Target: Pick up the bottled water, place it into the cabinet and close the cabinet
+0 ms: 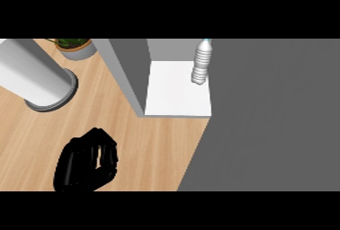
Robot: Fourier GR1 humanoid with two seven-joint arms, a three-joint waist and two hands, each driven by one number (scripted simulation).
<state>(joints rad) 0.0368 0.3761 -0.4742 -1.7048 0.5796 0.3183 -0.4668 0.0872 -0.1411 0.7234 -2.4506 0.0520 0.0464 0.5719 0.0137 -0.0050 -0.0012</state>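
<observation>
The clear water bottle (202,60) with a pale blue cap stands upright on the white shelf floor (174,96) inside the cabinet, near its right side. The cabinet's grey left wall (129,72) rises beside the shelf. A broad dark grey door panel (272,117) fills the right of the view, and its edge runs just right of the bottle. My left hand (86,164) rests low at the left over the wooden counter, fingers relaxed and holding nothing, well away from the cabinet. My right hand does not show.
A tall white-grey cylinder (36,76) on a round base stands at the left. A potted plant (76,47) sits at the back, left of the cabinet. Bare wooden counter (153,143) lies between my left hand and the shelf.
</observation>
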